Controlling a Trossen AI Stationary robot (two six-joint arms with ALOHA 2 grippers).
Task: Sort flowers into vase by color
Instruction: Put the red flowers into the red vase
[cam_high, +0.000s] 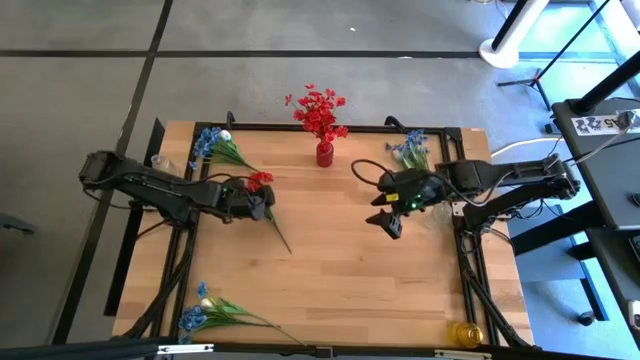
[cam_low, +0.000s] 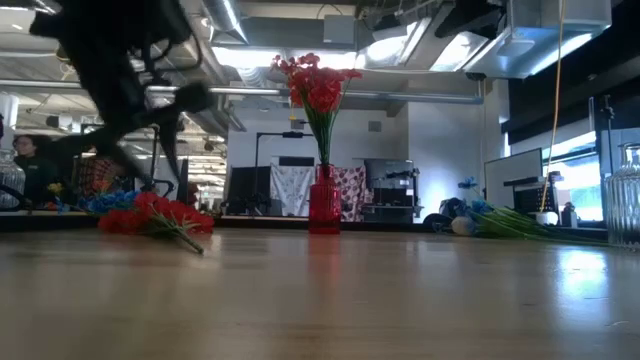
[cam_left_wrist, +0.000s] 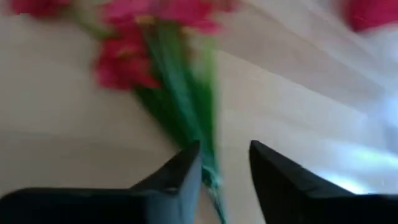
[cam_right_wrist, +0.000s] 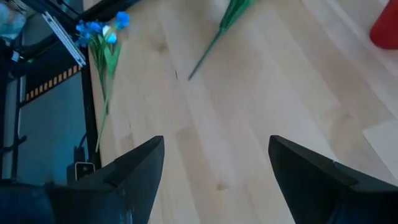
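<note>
The wooden table (cam_high: 330, 270) is carrying everything. The red vase (cam_high: 324, 153) is standing ahead of both grippers, already holding red blossoms. The left gripper (cam_high: 268, 207) is hovering with fingers parted over a red sprig (cam_high: 262, 182), its green stem (cam_left_wrist: 186, 112) lying below the fingertips, ungrasped. The right gripper (cam_high: 386, 212) is waiting spread wide, holding nothing.

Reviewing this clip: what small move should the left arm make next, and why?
Probably lower the left gripper, then close it on the red flower sprig. Its fingers are parted above the green stem, the sprig lies flat on the table, and the red vase already holds red flowers.
</note>
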